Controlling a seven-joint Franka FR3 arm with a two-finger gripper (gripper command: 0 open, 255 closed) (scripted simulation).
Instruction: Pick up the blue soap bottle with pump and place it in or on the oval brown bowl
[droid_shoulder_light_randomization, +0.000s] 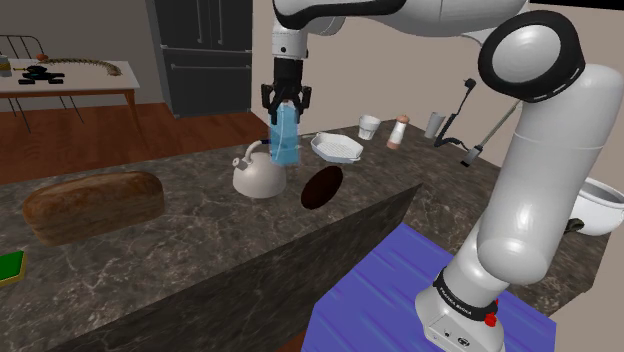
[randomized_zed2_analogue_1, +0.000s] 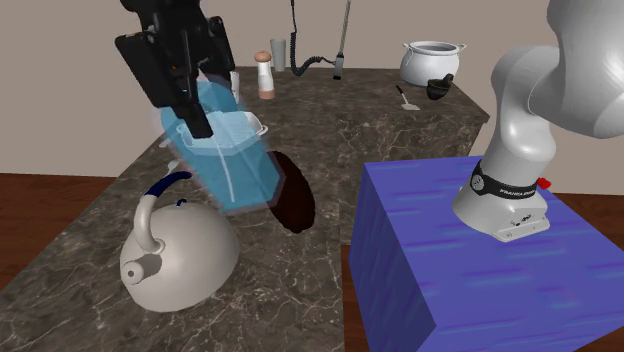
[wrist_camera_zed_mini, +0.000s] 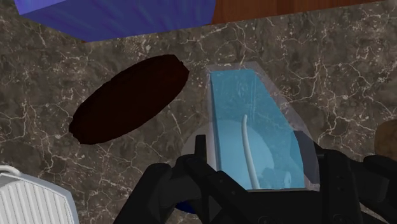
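My end effector (droid_shoulder_light_randomization: 286, 99) clasps the blue soap bottle (droid_shoulder_light_randomization: 285, 137) aloft over the worktop (droid_shoulder_light_randomization: 200, 232), the brown bowl (droid_shoulder_light_randomization: 322, 187) at its five o'clock in the shoulder view; released tilted, it could topple off the shallow bowl

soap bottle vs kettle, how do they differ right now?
The soap bottle is see-through blue and boxy; the kettle is opaque, whitish and round-bodied. The soap bottle hangs clasped in the gripper, above the counter; the kettle stands on it. The soap bottle leans in the second exterior view; the kettle sits upright. Both are close to the dark brown bowl.
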